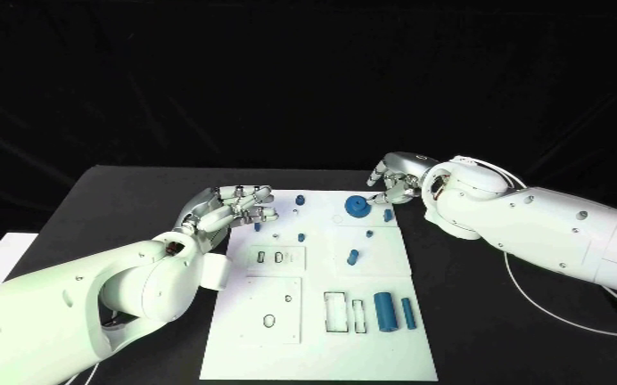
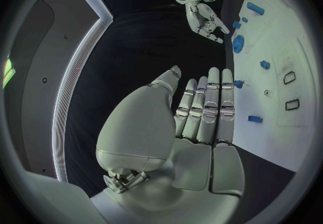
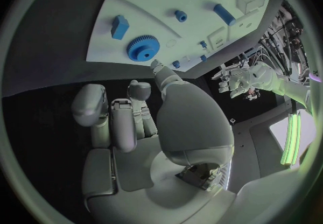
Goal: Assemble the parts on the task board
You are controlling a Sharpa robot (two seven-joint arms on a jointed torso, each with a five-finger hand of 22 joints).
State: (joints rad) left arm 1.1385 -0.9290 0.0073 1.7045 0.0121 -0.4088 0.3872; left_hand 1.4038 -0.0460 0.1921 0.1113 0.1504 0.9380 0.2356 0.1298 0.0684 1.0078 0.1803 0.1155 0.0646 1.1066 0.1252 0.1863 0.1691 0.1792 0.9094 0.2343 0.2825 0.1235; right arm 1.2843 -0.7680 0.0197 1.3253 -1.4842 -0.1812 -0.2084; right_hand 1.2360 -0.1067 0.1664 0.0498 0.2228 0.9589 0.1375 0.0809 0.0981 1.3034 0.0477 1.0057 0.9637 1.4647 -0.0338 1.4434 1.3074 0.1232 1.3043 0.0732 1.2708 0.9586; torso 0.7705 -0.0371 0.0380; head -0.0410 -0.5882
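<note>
The white task board (image 1: 322, 331) lies in the middle of the table with several blue parts on it. A blue gear (image 1: 357, 208) sits near its far edge, also seen as the gear (image 3: 143, 48) just beyond my right hand's fingertips. My right hand (image 1: 392, 184) hovers at the board's far right corner, fingers apart and holding nothing. My left hand (image 1: 238, 207) is over the board's far left edge, its fingers (image 2: 210, 103) straight and side by side, palm empty. Two blue cylinders (image 1: 384, 312) lie side by side on the near right of the board.
Small blue pegs (image 1: 300, 199) and a short blue block (image 1: 352, 258) are scattered over the board's far half. Rectangular slots (image 1: 335, 311) and an oval hole (image 1: 269, 321) mark the near half. Black table (image 1: 128, 207) surrounds the board.
</note>
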